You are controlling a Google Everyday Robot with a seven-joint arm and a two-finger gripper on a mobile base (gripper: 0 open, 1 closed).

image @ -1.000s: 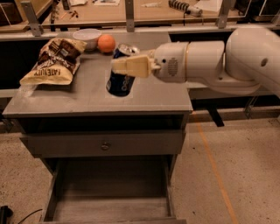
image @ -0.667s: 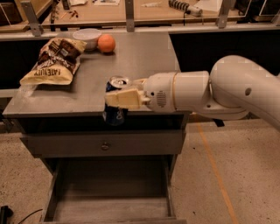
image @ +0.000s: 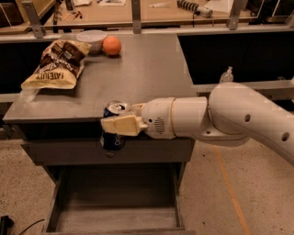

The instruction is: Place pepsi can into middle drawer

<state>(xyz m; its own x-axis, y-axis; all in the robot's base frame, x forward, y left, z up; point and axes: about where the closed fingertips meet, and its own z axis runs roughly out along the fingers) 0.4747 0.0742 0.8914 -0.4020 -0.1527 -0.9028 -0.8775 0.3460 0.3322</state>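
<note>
The pepsi can (image: 113, 137), dark blue with a silver top, is held upright in my gripper (image: 117, 125), whose cream fingers (image: 123, 125) are shut around its upper body. The can hangs in front of the cabinet's front edge, about level with the cabinet top. The middle drawer (image: 115, 219) is pulled open below, a wide grey tray with a bare floor. The can is well above the tray, over its back part. My white arm (image: 229, 119) reaches in from the right.
On the grey cabinet top (image: 147, 78) lie a chip bag (image: 57, 64) at the left, a white bowl (image: 92, 39) and an orange fruit (image: 111, 45) at the back. A workbench (image: 151, 13) stands behind. Speckled floor (image: 229, 193) lies to the right.
My gripper has carried the can from above the cabinet top forward and down, past the front edge.
</note>
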